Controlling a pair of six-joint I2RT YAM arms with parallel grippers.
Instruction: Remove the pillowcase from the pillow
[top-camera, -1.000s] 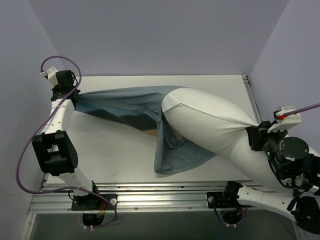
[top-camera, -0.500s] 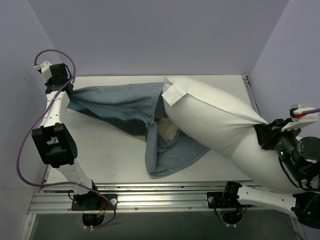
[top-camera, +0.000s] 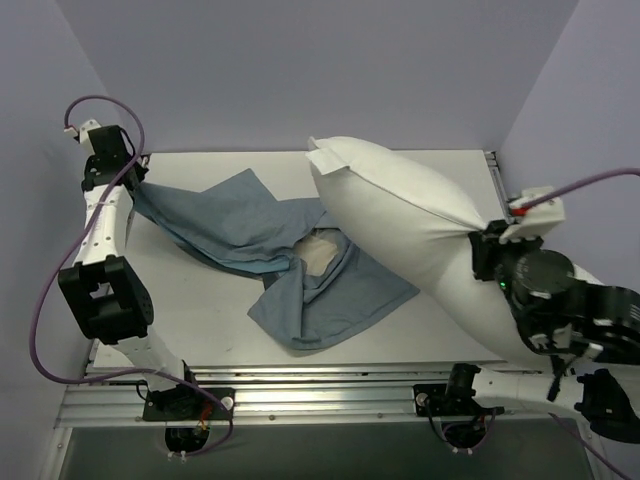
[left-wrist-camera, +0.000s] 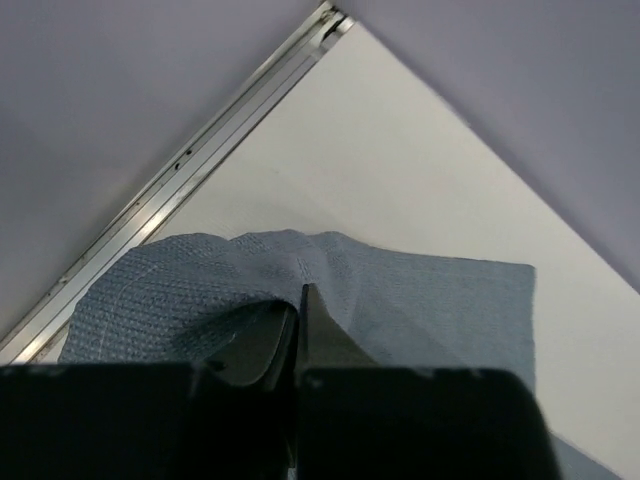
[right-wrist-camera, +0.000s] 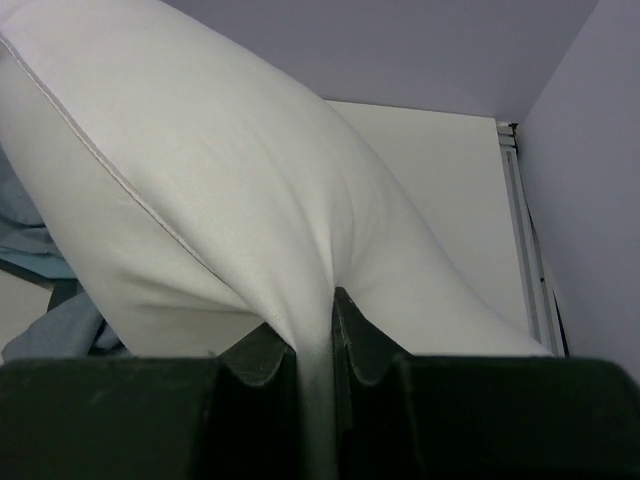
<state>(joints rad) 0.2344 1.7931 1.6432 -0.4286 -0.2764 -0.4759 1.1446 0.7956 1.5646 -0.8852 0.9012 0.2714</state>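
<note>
Now the pillow (top-camera: 400, 215) is fully out, held up at right; pillowcase (top-camera: 290, 265) lies slack on desk (top-camera: 200, 320), left of it; left gripper (left-wrist-camera: 298, 300) jaws clamped on pillowcase edge, right gripper (right-wrist-camera: 315, 322) jaws pinching pillow side. Swing pillow right until nothing overlaps.

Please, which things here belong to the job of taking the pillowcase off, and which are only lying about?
Part of the job: pillowcase, pinched by the left gripper; pillow, pinched by the right gripper.
Not part of it: table; purple cable on the left arm.
</note>
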